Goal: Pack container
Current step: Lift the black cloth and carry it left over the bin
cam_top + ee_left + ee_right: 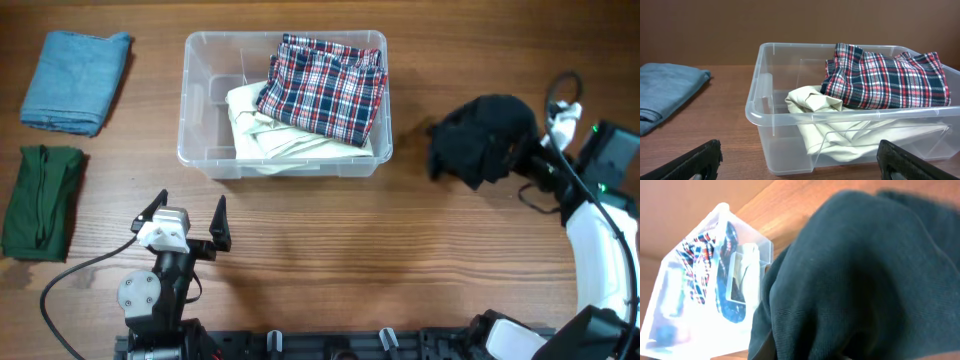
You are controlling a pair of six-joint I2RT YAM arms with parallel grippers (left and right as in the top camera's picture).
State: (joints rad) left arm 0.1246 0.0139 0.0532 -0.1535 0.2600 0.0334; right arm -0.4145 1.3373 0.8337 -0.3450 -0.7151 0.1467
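Note:
The clear plastic container (203, 100) stands at the back centre of the table. It holds a folded cream cloth (262, 128) with a red, white and navy plaid cloth (325, 88) on top. My left gripper (186, 222) is open and empty, just in front of the container (790, 120). My right gripper (518, 160) is to the right of the container, shut on a bunched black garment (480, 138). The black garment (860, 275) fills the right wrist view and hides the fingers. The container (670, 305) shows beyond it.
A folded blue cloth (75, 80) lies at the back left and also shows in the left wrist view (665, 95). A folded dark green cloth (42, 200) lies at the left edge. The right arm's white link (600, 250) runs along the right side.

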